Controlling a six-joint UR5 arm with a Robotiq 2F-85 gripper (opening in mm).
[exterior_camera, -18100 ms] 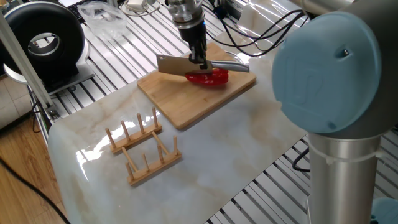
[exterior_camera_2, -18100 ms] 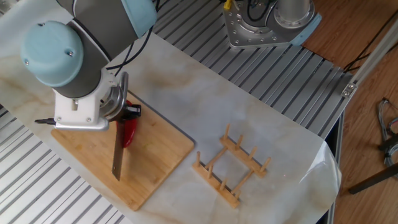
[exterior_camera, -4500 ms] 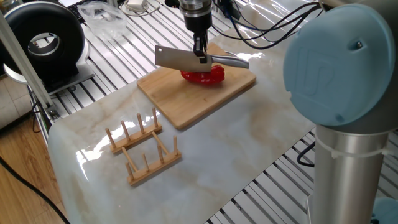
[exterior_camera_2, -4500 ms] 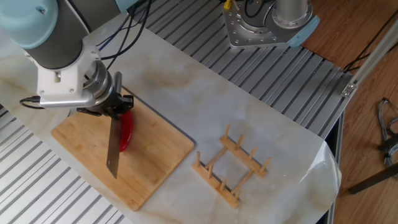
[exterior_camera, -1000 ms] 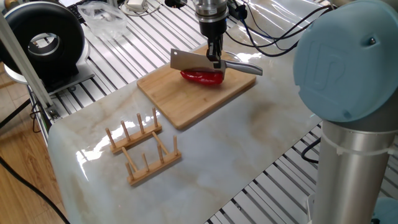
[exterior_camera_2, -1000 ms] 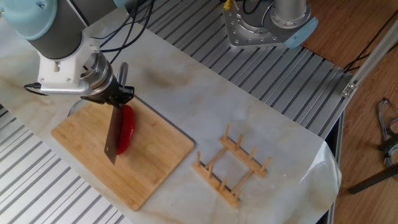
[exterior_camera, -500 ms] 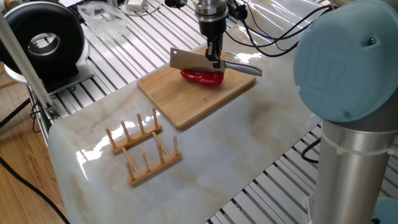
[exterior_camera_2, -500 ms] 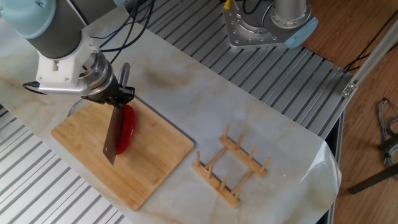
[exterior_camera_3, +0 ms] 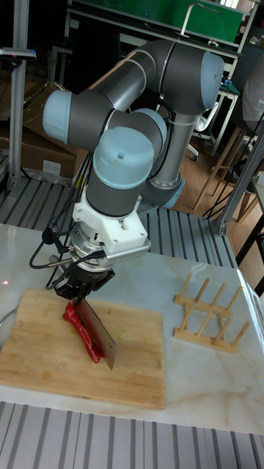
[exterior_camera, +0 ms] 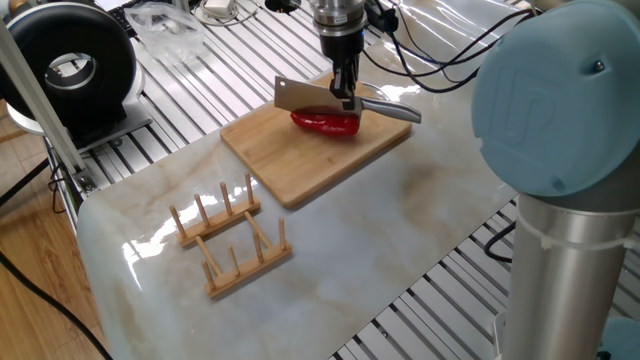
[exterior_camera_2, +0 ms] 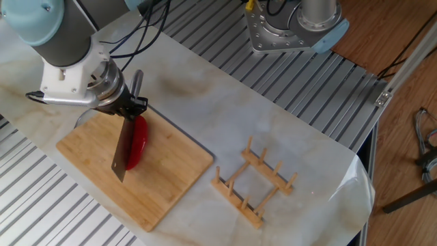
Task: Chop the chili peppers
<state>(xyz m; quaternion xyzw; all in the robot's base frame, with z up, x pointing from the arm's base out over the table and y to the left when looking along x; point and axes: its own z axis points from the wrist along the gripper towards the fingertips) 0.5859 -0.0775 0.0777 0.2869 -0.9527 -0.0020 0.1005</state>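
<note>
the gripper (exterior_camera: 347, 92) is shut tight on the blade of a big knife (exterior_camera: 305, 95), near the handle. the fingers are pinched close together with the back end of the blade between them. the flat blade of the knife hangs over the chili pepper (exterior_camera: 325, 123), right above it or just touching its top. i cannot tell which.

the chili pepper lies on the wooden cutting board (exterior_camera: 300, 160). in one fixed view it sits toward the 1 o'clock part of the board, close to the far edge. in the other fixed view the chili pepper (exterior_camera_2: 138, 140) lies just beside the blade, on its 3 o'clock side, and the knife (exterior_camera_2: 123, 150) runs along the same way as the pepper.

how far along? i think the chopping is not finished. the pepper looks like one long red piece, or maybe two long pieces lying tight together. i cannot tell for sure. i see no small bits on the board. so most of the cutting is left to do.

the pepper is bright red, shiny, long and a bit bent. in the tall fixed view the chili pepper (exterior_camera_3: 82, 333) looks thin and pointed, with its tip toward 5 o'clock.

a wooden rack (exterior_camera: 228, 240) with pegs stands on the table (exterior_camera: 400, 220), well apart from the board.
</note>
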